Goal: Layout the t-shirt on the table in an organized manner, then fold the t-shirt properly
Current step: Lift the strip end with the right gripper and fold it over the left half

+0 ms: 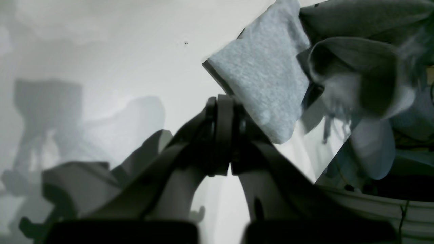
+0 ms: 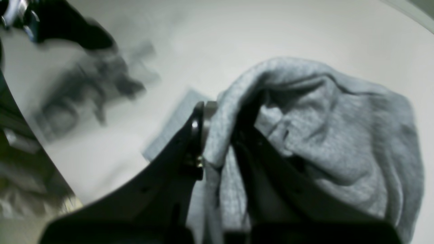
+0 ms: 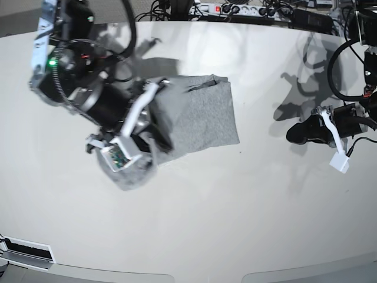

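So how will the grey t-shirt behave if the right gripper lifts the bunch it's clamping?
Probably floppy: the t-shirt sags in soft folds around the right gripper. Likely light. The folded part on the table may drag and unfold, since that surface looks glossy.

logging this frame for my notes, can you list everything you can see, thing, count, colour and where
t-shirt: one, heather grey, partly folded left of the table's middle, one end lifted by the right gripper
table: one, glossy white, under everything
power strip: one, white with a red switch, beyond the far edge
cables: several, black, along the far edge
right gripper: one, black, shut on the t-shirt
left gripper: one, black, shut, empty, off to the shirt's side
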`<state>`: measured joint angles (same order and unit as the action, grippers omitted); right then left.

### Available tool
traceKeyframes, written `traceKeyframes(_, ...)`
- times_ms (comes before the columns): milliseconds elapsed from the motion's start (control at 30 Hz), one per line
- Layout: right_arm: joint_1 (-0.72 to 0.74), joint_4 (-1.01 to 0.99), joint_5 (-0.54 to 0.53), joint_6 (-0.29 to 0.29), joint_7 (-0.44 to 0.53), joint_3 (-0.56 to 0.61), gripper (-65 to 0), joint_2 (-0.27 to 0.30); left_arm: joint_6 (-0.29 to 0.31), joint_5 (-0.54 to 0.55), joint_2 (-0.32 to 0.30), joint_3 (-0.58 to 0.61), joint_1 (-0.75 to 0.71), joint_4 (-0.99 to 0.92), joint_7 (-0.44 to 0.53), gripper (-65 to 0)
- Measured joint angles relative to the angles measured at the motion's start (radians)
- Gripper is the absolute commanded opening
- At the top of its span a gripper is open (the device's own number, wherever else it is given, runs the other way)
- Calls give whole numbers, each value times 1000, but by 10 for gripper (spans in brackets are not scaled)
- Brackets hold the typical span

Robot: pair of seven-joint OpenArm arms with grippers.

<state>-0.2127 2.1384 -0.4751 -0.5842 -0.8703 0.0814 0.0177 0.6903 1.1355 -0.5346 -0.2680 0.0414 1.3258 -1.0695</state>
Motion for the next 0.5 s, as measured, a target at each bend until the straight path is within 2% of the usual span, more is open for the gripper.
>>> traceKeyframes(167,6,-36,137,-3,66,176,-650,-72,0,0,0,0,0,0,0,-650)
traceKeyframes(267,45,-128,205,18,114,242,-650,-82,0,0,0,0,0,0,0,-650)
traceKeyframes(333,83,-200,214,59,109,262,-650,-80,0,0,0,0,0,0,0,-650)
traceKeyframes(400,122,-268,209,62,111,277,-650,-77,0,1,0,0,-1,0,0,-650)
traceKeyframes(467,160,-332,179,60,110,301,-650,-82,0,0,0,0,-6,0,0,-650)
traceKeyframes(500,176,-359,175,29,109,315,-650,-90,0,0,1,0,-7,0,0,-650)
